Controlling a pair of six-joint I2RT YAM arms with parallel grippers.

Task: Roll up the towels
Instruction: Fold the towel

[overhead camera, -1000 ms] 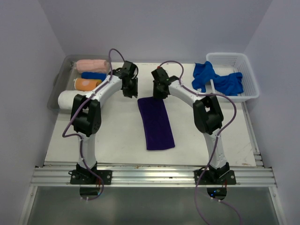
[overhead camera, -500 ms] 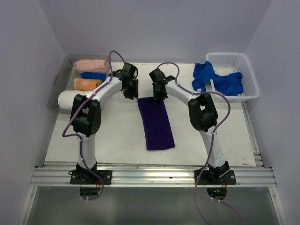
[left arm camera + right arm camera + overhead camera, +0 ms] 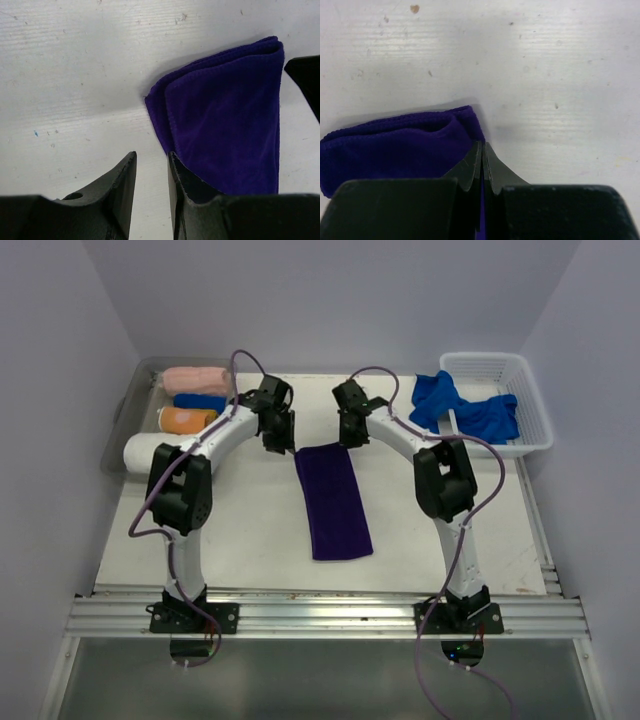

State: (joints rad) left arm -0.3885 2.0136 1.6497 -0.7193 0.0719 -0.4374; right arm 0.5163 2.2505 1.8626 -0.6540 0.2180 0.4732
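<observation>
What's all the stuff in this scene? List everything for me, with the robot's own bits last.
dark purple cloth towel: one, folded flat, middle of the table
royal blue cloth towels: seemingly two, draped over the basket's rim
rolled towels: four, peach, blue, orange and white, in the bin
white plastic lattice basket: one, far right
translucent grey bin: one, far left
white table: one, under everything
left claw: black, open, at the purple towel's far left corner
right claw: black, shut on its far right corner

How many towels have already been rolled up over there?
4, all in the clear tray at far left: a peach roll at the back, then a blue roll, an orange roll and a white roll nearest. The left arm could hide more.
</observation>
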